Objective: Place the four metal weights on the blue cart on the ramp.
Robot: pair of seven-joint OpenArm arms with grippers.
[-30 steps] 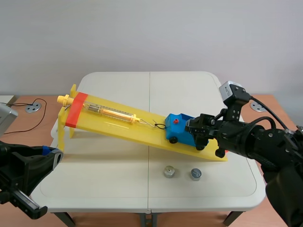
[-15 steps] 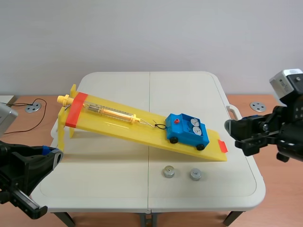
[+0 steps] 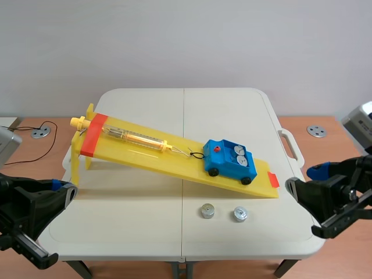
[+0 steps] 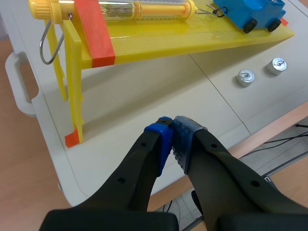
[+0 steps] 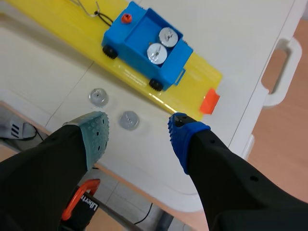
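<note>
The blue cart (image 3: pixel 230 160) stands low on the yellow ramp (image 3: pixel 168 152), with two metal weights (image 5: pixel 160 44) in its tray. Two more weights lie on the table in front of the ramp, one (image 3: pixel 207 211) left of the other (image 3: pixel 240 214). My right gripper (image 5: pixel 138 128) hangs open above the table's right front part, and the right-hand loose weight (image 5: pixel 128 120) lies some way to its left. My left gripper (image 4: pixel 172 138) is shut on nothing near the table's left front corner, short of the ramp's raised end.
A spring scale (image 3: pixel 136 138) lies along the ramp and hooks to the cart by a black loop. Orange tape (image 3: pixel 93 134) crosses the ramp's high end. The white table (image 3: pixel 139 226) has a carry handle (image 3: pixel 290 145) on its right edge.
My right arm has drawn back from the cart toward the right front, leaving two weights in the tray. The left arm has kept still.
</note>
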